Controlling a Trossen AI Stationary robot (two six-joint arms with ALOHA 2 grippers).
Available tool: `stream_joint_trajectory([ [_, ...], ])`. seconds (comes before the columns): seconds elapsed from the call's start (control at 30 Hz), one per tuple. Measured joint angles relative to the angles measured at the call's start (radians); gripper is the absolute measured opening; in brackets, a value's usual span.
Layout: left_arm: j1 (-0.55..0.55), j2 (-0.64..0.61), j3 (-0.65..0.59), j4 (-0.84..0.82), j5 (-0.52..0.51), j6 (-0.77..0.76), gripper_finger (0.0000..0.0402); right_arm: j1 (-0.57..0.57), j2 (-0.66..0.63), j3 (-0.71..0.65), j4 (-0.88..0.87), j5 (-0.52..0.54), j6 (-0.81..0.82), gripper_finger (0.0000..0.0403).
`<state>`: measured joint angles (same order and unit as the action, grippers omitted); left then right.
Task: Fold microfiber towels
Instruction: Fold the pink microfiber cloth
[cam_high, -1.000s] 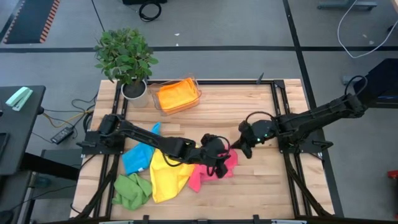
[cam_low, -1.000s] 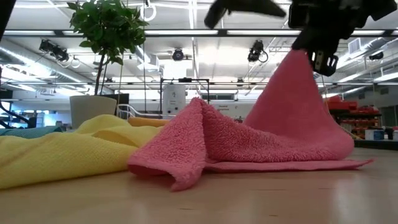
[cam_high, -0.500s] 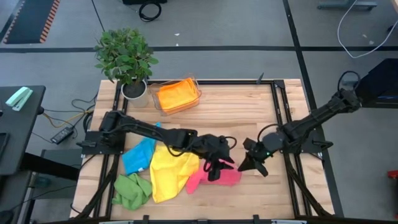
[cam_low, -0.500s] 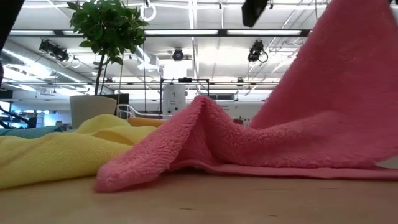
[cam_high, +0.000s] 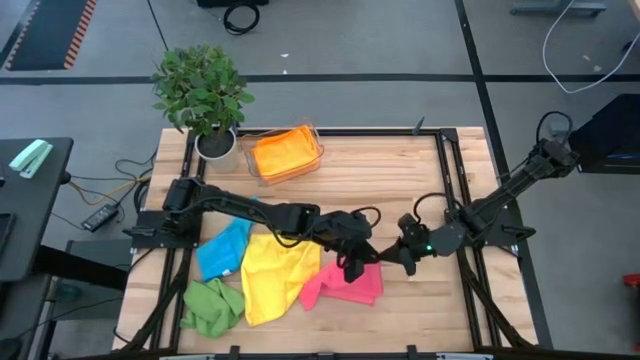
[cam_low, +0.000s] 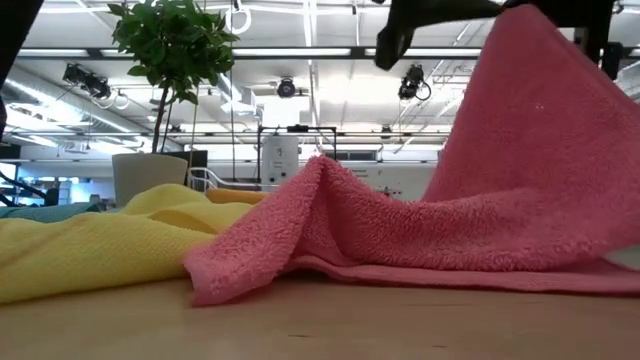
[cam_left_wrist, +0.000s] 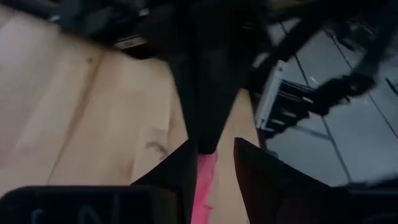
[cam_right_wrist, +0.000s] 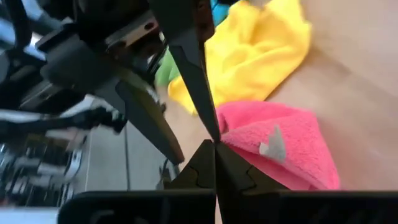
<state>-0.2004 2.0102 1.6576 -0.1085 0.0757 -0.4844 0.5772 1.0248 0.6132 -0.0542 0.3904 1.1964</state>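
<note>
The left gripper (cam_high: 354, 266), at the end of its dark arm stretched across the middle of the slatted wooden table (cam_high: 400, 180), is partly open at a raised edge of the soft pink microfiber towel (cam_high: 345, 284), while the rest of the cloth drapes down to the tabletop near the front edge. Just beside it, the right gripper (cam_high: 407, 252) hangs with its fingers pressed together at the towel's raised corner, holding the cloth up off the boards. Touching the pink towel lies a crumpled yellow microfiber towel (cam_high: 272, 278), then a blue microfiber towel (cam_high: 222, 250) and a bunched green microfiber towel (cam_high: 210, 305). At the table's far side, a clear plastic tray (cam_high: 312, 160) holds a folded orange microfiber towel (cam_high: 282, 152), next to a leafy potted plant (cam_high: 203, 95).
</note>
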Motion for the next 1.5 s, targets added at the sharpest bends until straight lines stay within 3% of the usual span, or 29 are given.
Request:
stream_joint_trajectory([
  [0.17,0.000,0.006,-0.003,-0.059,-0.008,-0.122,0.0110,-0.020,-0.003,0.003,-0.013,0.065,0.023,0.0000],
  [0.3,-0.005,0.004,-0.002,-0.095,-0.006,-0.114,0.0106,-0.048,-0.003,0.003,-0.001,0.017,-0.041,0.0000],
  [0.47,-0.006,0.004,-0.002,-0.081,-0.015,-0.182,0.0108,-0.093,-0.003,0.003,0.008,0.029,0.001,0.0000],
  [0.7,-0.006,0.004,-0.002,-0.120,-0.147,-0.249,0.0113,-0.139,-0.003,0.003,0.039,0.030,0.009,0.0000],
  [0.87,-0.003,0.004,-0.002,-0.122,-0.166,-0.351,0.0110,-0.145,-0.002,0.003,0.037,0.066,0.036,0.0000],
  [1.07,-0.013,-0.003,-0.003,-0.375,-0.170,-0.404,0.0109,-0.159,-0.002,0.003,0.034,0.090,0.031,0.0000],
  [1.17,-0.033,-0.018,-0.003,-0.406,-0.173,-0.414,0.0104,-0.159,-0.002,0.003,0.034,0.089,0.031,0.0000],
  [1.27,-0.072,-0.030,0.005,-0.297,-0.173,-0.310,0.0098,-0.159,-0.002,0.003,0.015,0.089,0.029,0.0000],
  [1.5,-0.176,-0.021,0.078,-0.302,-0.204,0.313,0.0067,-0.179,-0.002,0.002,-0.008,0.034,0.012,0.0000],
])
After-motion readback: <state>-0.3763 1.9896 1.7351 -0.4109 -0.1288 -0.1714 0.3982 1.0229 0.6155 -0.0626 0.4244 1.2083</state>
